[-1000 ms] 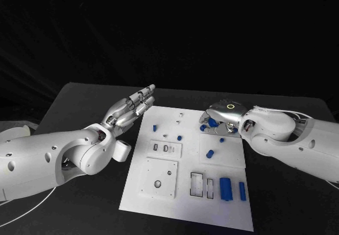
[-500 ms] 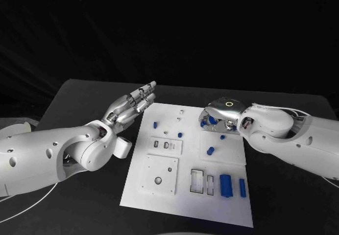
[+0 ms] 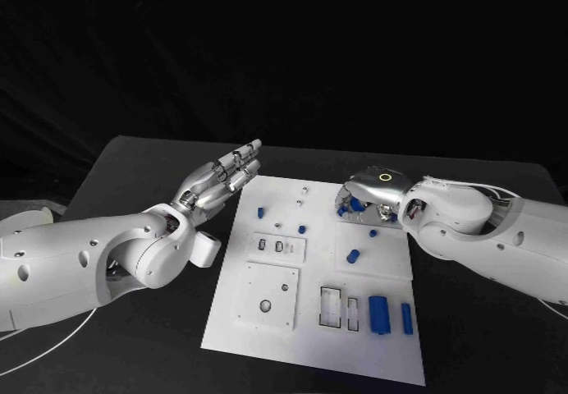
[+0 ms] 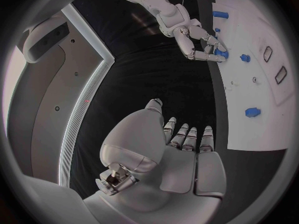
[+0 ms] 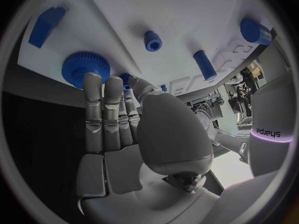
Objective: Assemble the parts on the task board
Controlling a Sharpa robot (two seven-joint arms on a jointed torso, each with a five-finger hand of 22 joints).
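The white task board (image 3: 310, 345) lies mid-table with small blue parts on it. My left hand (image 3: 220, 182) hovers flat beside the board's far left corner, fingers straight and apart, holding nothing; the left wrist view shows its empty palm (image 4: 181, 159). My right hand (image 3: 369, 197) reaches down onto the board's far right area. In the right wrist view its fingertips (image 5: 92, 79) touch a blue gear (image 5: 84, 64), and a small blue part (image 5: 126, 78) sits pinched between thumb and finger. The left wrist view shows the right hand (image 4: 201, 44) from afar.
Loose parts on the board: a short blue cylinder (image 3: 353, 258), two long blue blocks (image 3: 379, 315) near the front right, and small pegs (image 3: 302, 230). Rectangular recesses (image 3: 332, 306) and a raised white plate (image 3: 267, 297) lie toward the front. Black table surrounds the board.
The right hand has stayed over the far right parts; the left hand has stayed raised and flat. The parts on the board lie as before.
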